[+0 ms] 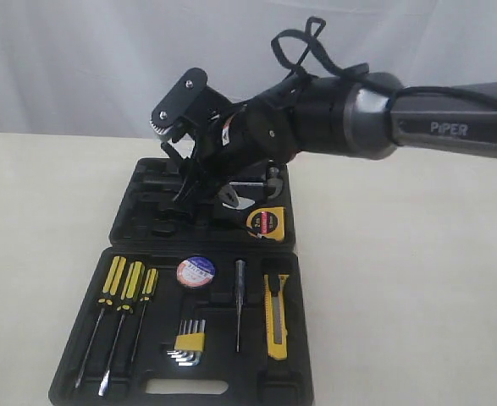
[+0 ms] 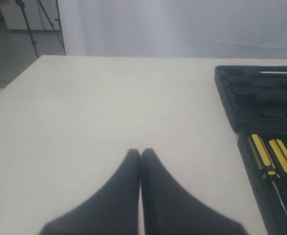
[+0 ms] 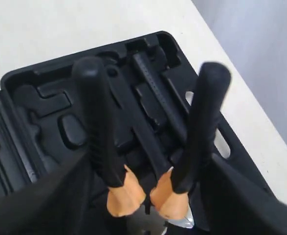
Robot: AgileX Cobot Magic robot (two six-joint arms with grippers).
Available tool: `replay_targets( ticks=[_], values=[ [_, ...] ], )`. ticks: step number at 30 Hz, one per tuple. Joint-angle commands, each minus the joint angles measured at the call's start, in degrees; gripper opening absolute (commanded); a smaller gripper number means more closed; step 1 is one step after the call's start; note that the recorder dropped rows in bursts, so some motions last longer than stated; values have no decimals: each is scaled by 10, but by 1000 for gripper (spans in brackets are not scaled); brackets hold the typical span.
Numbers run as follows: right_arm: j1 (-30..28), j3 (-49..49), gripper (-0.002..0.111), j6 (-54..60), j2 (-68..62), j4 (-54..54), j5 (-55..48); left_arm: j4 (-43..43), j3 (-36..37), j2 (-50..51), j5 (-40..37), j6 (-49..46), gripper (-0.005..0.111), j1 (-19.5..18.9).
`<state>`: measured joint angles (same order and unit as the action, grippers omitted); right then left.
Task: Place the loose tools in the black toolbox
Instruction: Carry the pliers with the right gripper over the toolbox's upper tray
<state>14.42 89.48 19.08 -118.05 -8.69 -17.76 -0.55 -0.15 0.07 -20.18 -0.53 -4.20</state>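
The black toolbox [image 1: 79, 359] lies open on the table, both halves flat. My right gripper [image 1: 207, 169] reaches across over its far half, shut on the pliers [image 1: 233, 197]. In the right wrist view the pliers' black-orange handles [image 3: 97, 122] stick out between the fingers [image 3: 50, 196], spread apart above the case recesses [image 3: 40, 98]. The yellow tape measure [image 1: 266, 222] sits in the far half. Tape roll [image 1: 196, 271] and utility knife [image 1: 276, 315] lie in the near half. My left gripper [image 2: 140, 152] is shut and holds nothing, over bare table left of the toolbox [image 2: 231, 98].
Three yellow-black screwdrivers [image 1: 123, 292], a hex key set [image 1: 189, 342] and a thin dark driver [image 1: 240, 304] rest in the near half. The screwdrivers [image 2: 275, 156] also show in the left wrist view. Pale table surrounds the case; a white curtain hangs behind.
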Motion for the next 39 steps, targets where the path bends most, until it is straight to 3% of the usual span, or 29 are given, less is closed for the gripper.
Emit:
replay_targets(
  ticks=[1,31,39],
  values=[
    [0,6,-1,20,-30,-9,51,6,1,-1,6,1,0,3],
    [18,11,-1,19,-101,21,89,6,1,-1,6,1,0,3],
    [18,12,-1,139,-121,21,53,6,1,-1,6,1,0,3]
  ],
)
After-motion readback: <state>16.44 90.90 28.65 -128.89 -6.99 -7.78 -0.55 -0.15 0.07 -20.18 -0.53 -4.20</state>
